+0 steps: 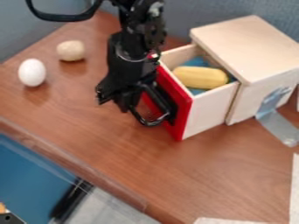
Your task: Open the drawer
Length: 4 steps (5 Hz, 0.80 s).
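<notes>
The black gripper (125, 97) hangs in front of the drawer's red front panel (182, 114), at the black handle (153, 121); whether it touches the handle I cannot tell. Pulled part of the way out of its light wooden box (251, 46), the drawer (207, 109) stands open toward the left. Inside it a yellow, rounded oblong object (200, 77) lies on a blue bottom. The arm covers the upper left part of the red panel.
On the brown table (192, 175) at the left are a white ball (32, 72) and a beige roundish object (71, 50). Grey tape (278, 124) runs from the box onto the tabletop. The table's front edge slants across the lower left.
</notes>
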### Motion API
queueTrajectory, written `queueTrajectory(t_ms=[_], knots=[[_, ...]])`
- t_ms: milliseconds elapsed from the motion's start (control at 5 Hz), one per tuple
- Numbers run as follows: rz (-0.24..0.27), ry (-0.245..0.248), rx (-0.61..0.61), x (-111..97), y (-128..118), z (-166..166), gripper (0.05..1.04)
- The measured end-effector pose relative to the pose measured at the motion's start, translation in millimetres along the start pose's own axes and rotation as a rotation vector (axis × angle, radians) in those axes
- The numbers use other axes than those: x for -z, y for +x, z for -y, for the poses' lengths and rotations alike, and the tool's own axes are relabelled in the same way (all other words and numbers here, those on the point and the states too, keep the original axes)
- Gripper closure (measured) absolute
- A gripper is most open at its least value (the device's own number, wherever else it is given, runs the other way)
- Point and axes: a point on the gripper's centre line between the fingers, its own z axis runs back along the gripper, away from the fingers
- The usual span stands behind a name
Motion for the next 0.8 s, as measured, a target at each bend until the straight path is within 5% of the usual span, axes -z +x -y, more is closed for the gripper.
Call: queueTrajectory(t_ms=[800], knots=[[0.002, 0.033, 0.027, -4.9, 11.0, -11.0, 0.928]])
